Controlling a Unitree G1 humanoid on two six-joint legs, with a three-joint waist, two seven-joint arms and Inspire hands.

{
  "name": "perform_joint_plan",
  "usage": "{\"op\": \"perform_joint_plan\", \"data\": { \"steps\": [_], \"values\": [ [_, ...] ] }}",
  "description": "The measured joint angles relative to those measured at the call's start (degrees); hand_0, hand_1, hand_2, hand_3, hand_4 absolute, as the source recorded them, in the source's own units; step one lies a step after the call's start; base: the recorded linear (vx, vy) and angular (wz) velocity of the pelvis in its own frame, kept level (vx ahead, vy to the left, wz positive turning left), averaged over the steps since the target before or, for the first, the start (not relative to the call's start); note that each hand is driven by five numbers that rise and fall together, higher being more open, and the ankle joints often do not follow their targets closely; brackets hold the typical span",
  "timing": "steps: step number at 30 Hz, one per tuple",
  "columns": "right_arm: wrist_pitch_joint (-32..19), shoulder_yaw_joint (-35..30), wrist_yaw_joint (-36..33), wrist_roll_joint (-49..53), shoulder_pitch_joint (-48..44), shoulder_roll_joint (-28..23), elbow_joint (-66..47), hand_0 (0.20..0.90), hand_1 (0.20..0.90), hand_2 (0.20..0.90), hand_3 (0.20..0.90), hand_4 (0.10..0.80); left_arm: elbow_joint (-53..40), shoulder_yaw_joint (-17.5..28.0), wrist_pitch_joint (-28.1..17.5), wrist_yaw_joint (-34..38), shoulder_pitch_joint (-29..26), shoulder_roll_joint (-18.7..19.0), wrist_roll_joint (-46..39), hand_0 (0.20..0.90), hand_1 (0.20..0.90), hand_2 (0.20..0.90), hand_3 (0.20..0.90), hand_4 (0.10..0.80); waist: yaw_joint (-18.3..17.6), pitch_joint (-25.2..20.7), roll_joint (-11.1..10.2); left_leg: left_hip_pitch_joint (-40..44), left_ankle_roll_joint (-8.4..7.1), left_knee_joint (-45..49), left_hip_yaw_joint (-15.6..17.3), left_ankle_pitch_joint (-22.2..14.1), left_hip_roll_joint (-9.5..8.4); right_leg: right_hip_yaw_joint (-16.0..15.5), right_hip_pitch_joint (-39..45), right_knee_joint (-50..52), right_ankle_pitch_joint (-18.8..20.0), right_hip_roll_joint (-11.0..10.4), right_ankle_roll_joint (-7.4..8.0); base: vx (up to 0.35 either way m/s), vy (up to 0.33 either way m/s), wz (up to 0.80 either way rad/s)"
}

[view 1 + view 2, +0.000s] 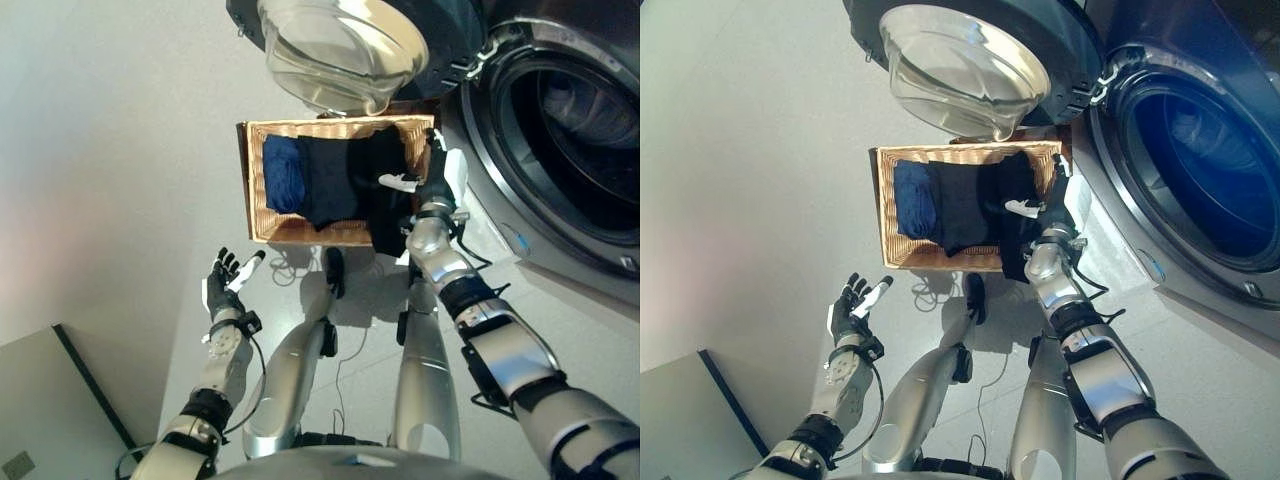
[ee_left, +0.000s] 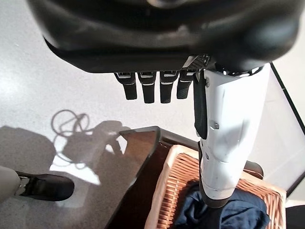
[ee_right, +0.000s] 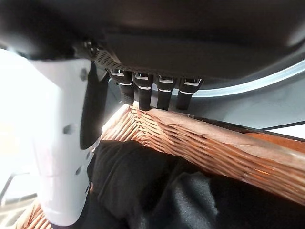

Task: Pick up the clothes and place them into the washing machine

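The shallow wicker basket (image 1: 256, 190) rests on a dark brown box (image 2: 138, 176) beside the washing machine. It holds a blue cloth (image 1: 283, 172) at its left end and black clothes (image 1: 335, 180) across the middle and right, with one black piece hanging over the near rim. My right hand (image 1: 437, 185) is over the basket's right end, open, with straight fingers near the rim (image 3: 209, 148) and the white-covered thumb above the black clothes (image 3: 152, 186). My left hand (image 1: 222, 282) is open and empty above the floor, left of and nearer than the basket.
The washing machine's round drum opening (image 1: 580, 130) is at the right, close to the basket. Its open glass door (image 1: 340, 50) hangs over the basket's far edge. A grey panel (image 1: 50, 410) lies on the floor at lower left.
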Motion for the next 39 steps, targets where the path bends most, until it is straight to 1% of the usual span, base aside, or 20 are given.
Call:
{"op": "perform_joint_plan", "data": {
  "steps": [4, 8, 10, 13, 15, 17, 19, 22, 24, 27, 31, 37, 39],
  "values": [
    [0.08, -0.03, 0.05, 0.01, 0.30, 0.02, 1.31, 0.900, 0.900, 0.900, 0.900, 0.800, 1.02, 0.01, 0.07, 0.00, -0.17, -0.04, 0.18, 0.900, 0.900, 0.900, 0.900, 0.800, 0.03, 0.00, -0.01, 0.96, 0.00, 0.37, -0.34, 0.00, 0.10, -0.56, 1.26, 0.42, -0.16, -0.04, -0.22, 0.044, -0.003, 0.06],
    [0.20, -0.22, 0.18, 0.06, 1.64, 0.50, 2.81, 0.900, 0.900, 0.900, 0.900, 0.800, 4.63, 0.08, 0.30, 0.04, -0.50, -0.05, 0.56, 0.900, 0.900, 0.900, 0.900, 0.800, 0.00, -0.15, -0.07, 3.63, -0.05, 0.36, -0.63, -0.15, 0.29, -0.81, 4.08, 0.34, -0.49, 0.04, -0.35, 0.059, -0.011, 0.00],
    [0.19, -0.25, 0.21, 0.05, 2.73, 0.93, 2.77, 0.900, 0.900, 0.900, 0.900, 0.800, 6.90, 1.05, 0.61, 0.07, -0.86, -0.21, 1.26, 0.900, 0.900, 0.900, 0.900, 0.800, -0.05, -0.37, -0.34, 4.20, -0.04, 0.37, -0.63, -0.27, 0.44, -0.86, 4.74, 0.34, -0.66, 0.15, -0.29, 0.057, -0.020, -0.02],
    [0.21, -0.41, 0.18, 0.58, 4.91, 1.82, 2.78, 0.900, 0.900, 0.900, 0.900, 0.800, 9.58, 3.07, 1.53, 0.22, -1.06, -0.41, 2.20, 0.900, 0.900, 0.900, 0.900, 0.800, -0.16, -1.08, -1.40, 4.79, -0.04, 0.69, -1.14, -0.29, 0.69, -1.20, 5.53, 0.36, -0.91, 0.29, -0.30, 0.063, -0.024, 0.02],
    [0.28, -0.83, 0.15, 1.15, 6.55, 2.45, 2.78, 0.900, 0.900, 0.900, 0.900, 0.800, 11.66, 4.12, 1.86, 0.21, -1.06, -0.42, 2.76, 0.900, 0.900, 0.900, 0.900, 0.800, -0.17, -1.98, -2.44, 5.34, -0.03, 0.73, -1.36, -0.31, 0.81, -1.43, 6.15, 0.35, -0.99, 0.39, -0.37, 0.079, -0.031, 0.03],
    [0.28, -0.87, 0.11, 1.17, 8.07, 3.03, 2.85, 0.900, 0.900, 0.900, 0.900, 0.800, 14.68, 5.11, 2.70, 0.45, -1.10, -0.26, 3.65, 0.900, 0.900, 0.900, 0.900, 0.800, -0.18, -3.80, -4.12, 5.41, -0.05, 0.72, -1.38, -0.34, 0.87, -1.47, 6.20, 0.31, -1.01, 0.45, -0.40, 0.061, -0.018, -0.01],
    [0.29, -0.94, 0.04, 1.21, 8.86, 3.52, 3.23, 0.900, 0.900, 0.900, 0.900, 0.800, 16.36, 5.62, 3.27, 0.48, -1.10, -0.48, 4.44, 0.900, 0.900, 0.900, 0.900, 0.800, -0.25, -4.44, -4.98, 6.31, -0.04, 0.69, -1.41, -0.34, 0.86, -1.78, 7.54, -0.26, -0.90, 0.42, -0.51, 0.069, -0.008, 0.05],
    [0.21, -2.01, -0.04, 1.31, 10.08, 4.30, 3.26, 0.900, 0.900, 0.900, 0.900, 0.800, 17.92, 6.10, 3.99, 0.70, -0.14, -0.36, 5.35, 0.900, 0.900, 0.900, 0.900, 0.800, -0.12, -5.72, -5.91, 8.11, -0.02, 0.61, -1.74, -0.74, 0.91, -2.06, 10.04, -1.78, -0.95, 0.37, -0.41, 0.068, -0.018, 0.00],
    [0.09, -1.94, -0.04, 1.30, 11.14, 4.80, 2.45, 0.900, 0.900, 0.900, 0.900, 0.800, 18.73, 6.38, 4.04, 0.84, 0.69, -0.29, 5.54, 0.900, 0.900, 0.900, 0.900, 0.800, -0.08, -7.40, -6.63, 8.14, -0.03, 0.63, -1.72, -0.93, 0.87, -2.05, 10.15, -2.00, -0.96, 0.33, -0.39, 0.019, -0.007, -0.02],
    [0.11, -1.75, 0.01, 1.24, 12.22, 5.39, 0.22, 0.900, 0.900, 0.900, 0.900, 0.800, 18.82, 6.39, 4.39, 1.09, 1.12, -0.21, 6.03, 0.900, 0.900, 0.900, 0.900, 0.800, -0.09, -8.33, -7.35, 8.15, -0.01, 0.70, -1.71, -0.96, 0.86, -2.11, 10.35, -2.18, -0.91, 0.35, -0.37, 0.000, 0.000, 0.00],
    [0.07, -1.60, 0.02, 1.11, 12.16, 5.58, -0.25, 0.900, 0.900, 0.900, 0.900, 0.800, 18.78, 6.25, 4.40, 1.09, 1.09, -0.30, 6.70, 0.900, 0.900, 0.900, 0.900, 0.800, -0.03, -8.48, -7.60, 8.29, 0.04, 0.85, -1.70, -1.07, 0.85, -2.24, 11.00, -2.87, -0.70, 0.34, -0.23, 0.004, -0.002, 0.02],
    [0.12, 0.66, 0.22, -0.19, 12.08, 5.58, -1.58, 0.900, 0.900, 0.900, 0.900, 0.800, 18.77, 6.25, 4.39, 1.10, 1.10, -0.33, 6.70, 0.900, 0.900, 0.900, 0.900, 0.800, -0.03, -8.50, -7.65, 8.25, 0.15, 0.84, -1.68, -1.24, 0.83, -2.24, 11.09, -3.16, -0.48, 0.37, -0.47, 0.000, 0.000, 0.00],
    [0.20, 1.43, 0.31, -0.47, 12.08, 5.87, -2.14, 0.900, 0.900, 0.900, 0.900, 0.800, 18.79, 6.28, 4.39, 1.11, 1.09, -0.32, 6.69, 0.900, 0.900, 0.900, 0.900, 0.800, -0.03, -8.51, -7.66, 8.26, 0.16, 0.84, -1.71, -1.31, 0.83, -2.26, 11.20, -3.33, -0.32, 0.38, -0.28, 0.000, 0.000, 0.00]
  ]
}}
